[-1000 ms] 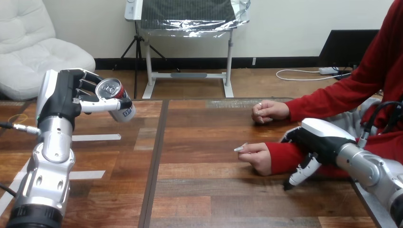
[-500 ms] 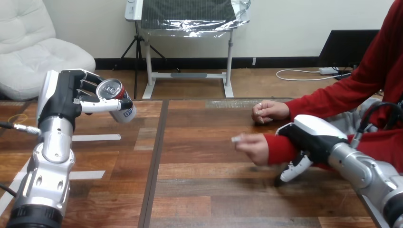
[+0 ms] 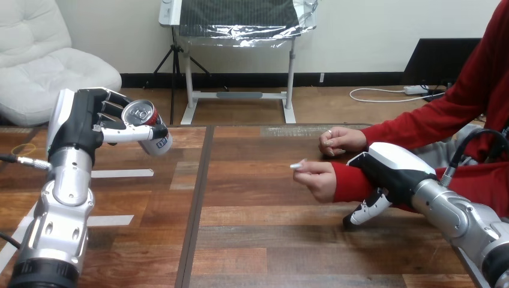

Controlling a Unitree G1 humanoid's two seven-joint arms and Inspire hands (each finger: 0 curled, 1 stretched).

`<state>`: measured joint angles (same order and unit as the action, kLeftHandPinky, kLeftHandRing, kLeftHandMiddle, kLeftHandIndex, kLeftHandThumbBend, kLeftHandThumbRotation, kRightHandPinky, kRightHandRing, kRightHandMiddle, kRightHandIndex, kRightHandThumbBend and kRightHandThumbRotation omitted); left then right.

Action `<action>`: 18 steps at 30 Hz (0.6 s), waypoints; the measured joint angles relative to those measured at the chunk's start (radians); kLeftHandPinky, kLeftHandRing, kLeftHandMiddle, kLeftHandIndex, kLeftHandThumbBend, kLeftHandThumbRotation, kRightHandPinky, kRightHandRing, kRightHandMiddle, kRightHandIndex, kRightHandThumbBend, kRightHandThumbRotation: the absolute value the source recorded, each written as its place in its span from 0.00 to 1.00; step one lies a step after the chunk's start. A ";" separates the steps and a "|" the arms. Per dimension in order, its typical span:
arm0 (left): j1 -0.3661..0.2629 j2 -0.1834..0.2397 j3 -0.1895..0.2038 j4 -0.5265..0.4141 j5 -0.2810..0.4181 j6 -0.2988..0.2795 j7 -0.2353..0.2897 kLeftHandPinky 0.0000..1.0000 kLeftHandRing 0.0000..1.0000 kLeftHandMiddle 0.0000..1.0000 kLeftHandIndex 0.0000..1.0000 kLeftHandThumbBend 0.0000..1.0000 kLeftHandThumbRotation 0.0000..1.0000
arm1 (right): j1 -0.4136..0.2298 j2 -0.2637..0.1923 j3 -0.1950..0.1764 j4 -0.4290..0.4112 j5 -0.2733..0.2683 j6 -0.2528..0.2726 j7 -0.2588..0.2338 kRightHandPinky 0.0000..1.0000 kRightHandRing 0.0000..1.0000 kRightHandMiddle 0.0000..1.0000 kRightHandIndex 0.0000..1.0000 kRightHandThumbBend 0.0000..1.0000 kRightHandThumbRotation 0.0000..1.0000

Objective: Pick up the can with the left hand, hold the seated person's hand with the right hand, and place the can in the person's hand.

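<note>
Head view, left hand (image 3: 81, 123): raised over the desk's left part, fingers and thumb wrapped round the can.
Can (image 3: 148, 128): red and white, tilted, top end towards the camera, clear of the desk, well apart from the person.
Right hand (image 3: 393, 168): lying over the person's forearm (image 3: 354, 183), thumb down its near side, fingers over the far side of the red sleeve.
Person's nearer hand (image 3: 315, 178): loosely closed, just beyond the right hand, pointing towards the can.
Person's farther hand (image 3: 341, 140): curled, resting on the desk behind the nearer one.
Desk (image 3: 264, 240): dark wood; two pale tape strips (image 3: 120, 173) at left, below the can.
</note>
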<state>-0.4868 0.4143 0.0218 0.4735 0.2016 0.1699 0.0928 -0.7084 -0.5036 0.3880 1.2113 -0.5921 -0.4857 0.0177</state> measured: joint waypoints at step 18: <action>0.001 0.000 0.001 0.000 -0.003 -0.002 0.000 0.34 0.40 0.44 0.41 0.83 0.00 | 0.000 -0.004 -0.001 0.000 0.009 0.001 0.014 0.37 0.41 0.48 0.52 0.78 0.00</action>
<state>-0.4863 0.4143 0.0227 0.4735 0.1985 0.1678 0.0928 -0.7084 -0.5075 0.3865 1.2113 -0.5835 -0.4844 0.0317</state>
